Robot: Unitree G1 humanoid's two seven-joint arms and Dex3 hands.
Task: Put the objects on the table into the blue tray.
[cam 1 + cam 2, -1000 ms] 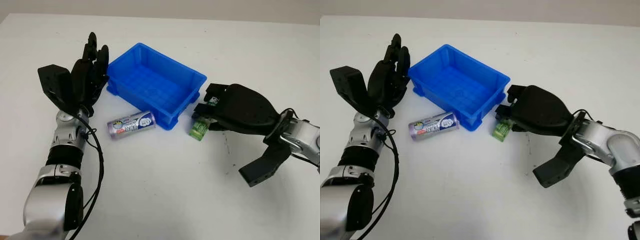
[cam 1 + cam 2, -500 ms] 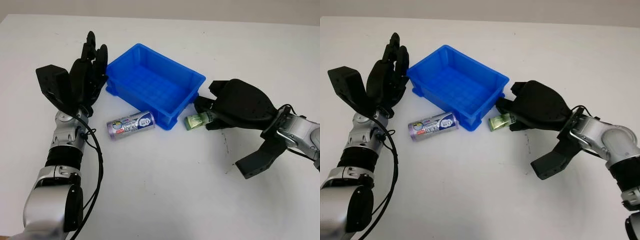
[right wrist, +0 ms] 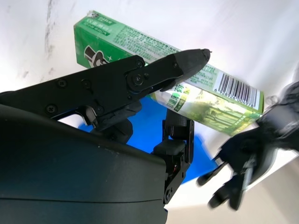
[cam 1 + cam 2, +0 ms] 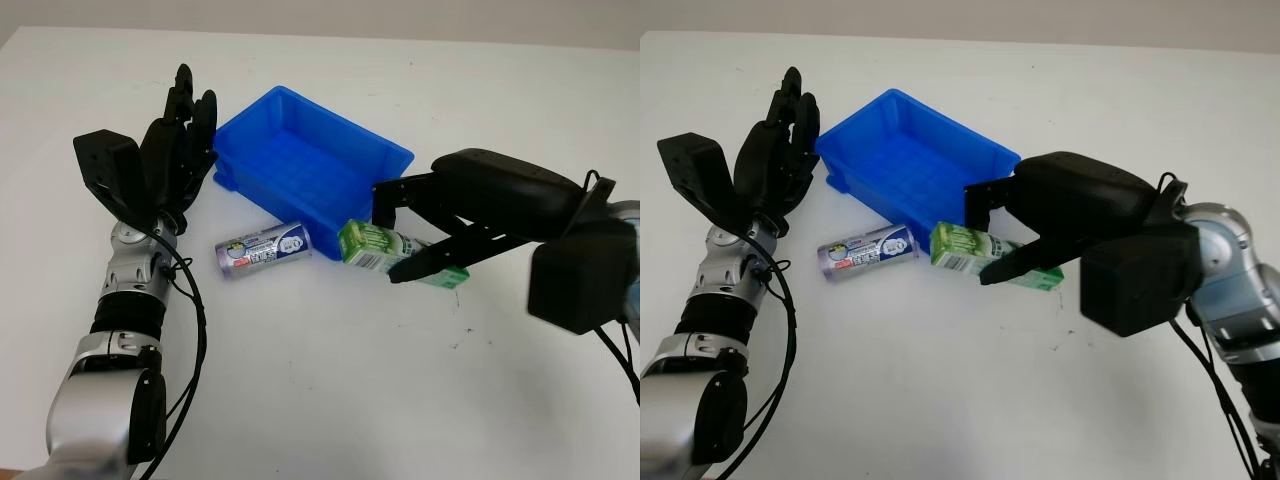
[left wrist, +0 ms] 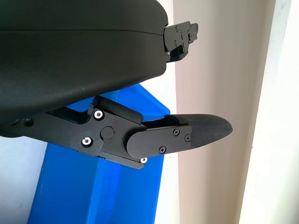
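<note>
The blue tray (image 4: 372, 152) stands at the middle back of the white table and holds nothing. A green carton (image 4: 371, 245) hangs above the table just in front of the tray's near right side, with my right hand (image 4: 393, 236) shut on it; its fingers (image 3: 187, 59) cross the carton (image 3: 140, 42). A purple-and-white can (image 4: 262, 250) lies on its side in front of the tray's near left wall. My left hand (image 4: 175, 140) is open and held about level just left of the tray, and its finger (image 5: 187, 133) stands beside the tray's wall (image 5: 93, 196).
The white table (image 4: 330, 390) stretches wide in front of the tray and to its right. A few small dark marks (image 4: 458, 335) dot the surface under my right arm.
My right hand took the green carton off the table by the tray's near right corner, lifted it and turned it lengthwise. The left hand and the can stayed put.
</note>
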